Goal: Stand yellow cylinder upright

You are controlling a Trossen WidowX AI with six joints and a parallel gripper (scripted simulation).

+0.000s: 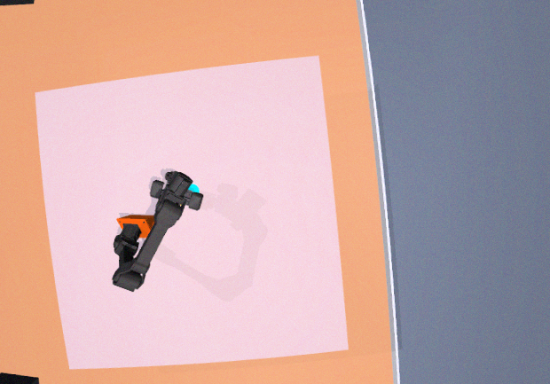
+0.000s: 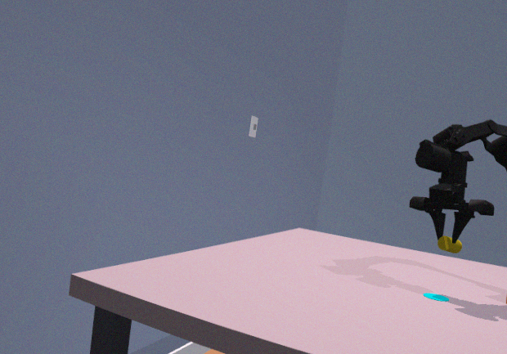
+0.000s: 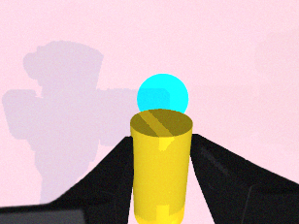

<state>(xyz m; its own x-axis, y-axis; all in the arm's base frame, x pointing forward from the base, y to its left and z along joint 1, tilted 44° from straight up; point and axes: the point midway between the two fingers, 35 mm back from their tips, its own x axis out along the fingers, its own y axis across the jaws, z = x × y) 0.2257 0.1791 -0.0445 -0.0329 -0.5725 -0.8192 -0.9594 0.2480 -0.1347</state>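
The yellow tall cylinder (image 2: 444,244) (image 3: 161,176) is held in the air, lying roughly on its side rather than upright. My gripper (image 2: 446,241) (image 3: 161,143) is shut on it, with one finger on each side, well above the table. The cyan circle (image 1: 193,188) (image 2: 435,297) (image 3: 162,91) lies flat on the pink surface below. In the wrist view it shows just beyond the cylinder's end face, which covers its lower edge. In the top view the arm hides nearly all of the cylinder and part of the circle.
An orange block (image 1: 145,231) stands beside the arm's base, partly under the forearm in the top view. The pink table top (image 1: 266,126) (image 2: 245,284) carries the arm's shadows. Its left corner and front edge show in the exterior view.
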